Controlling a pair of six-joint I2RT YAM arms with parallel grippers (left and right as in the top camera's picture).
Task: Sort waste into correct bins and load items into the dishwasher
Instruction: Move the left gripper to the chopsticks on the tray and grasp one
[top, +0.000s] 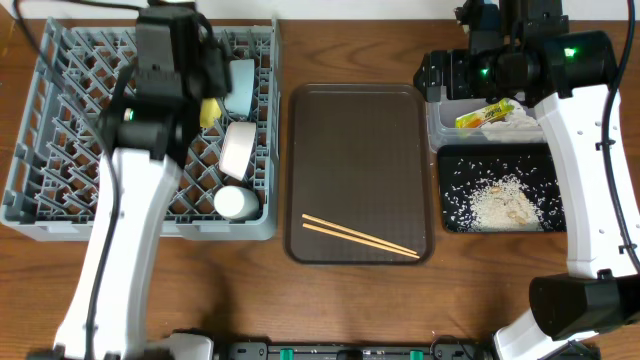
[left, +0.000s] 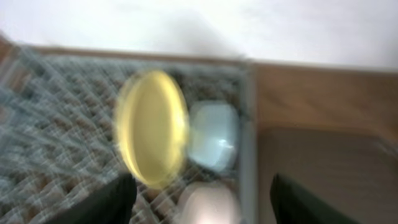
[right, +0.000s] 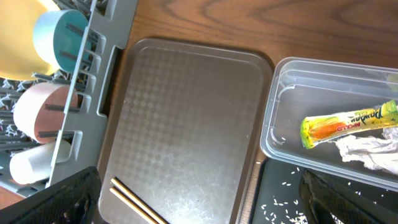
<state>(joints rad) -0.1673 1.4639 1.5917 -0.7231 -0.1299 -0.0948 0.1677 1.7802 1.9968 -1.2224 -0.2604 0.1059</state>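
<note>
two chopsticks on brown tray, rack beside

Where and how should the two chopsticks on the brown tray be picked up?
Grip the chopsticks near their right end, where they nearly meet, from straight above, jaws closing across them. They lie flat on the brown tray, splayed apart at the left, where a pinch would likely catch only one.

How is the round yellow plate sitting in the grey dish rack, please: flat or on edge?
On edge: the round yellow plate stands roughly upright in the grey dish rack, beside a light blue bowl.
</note>
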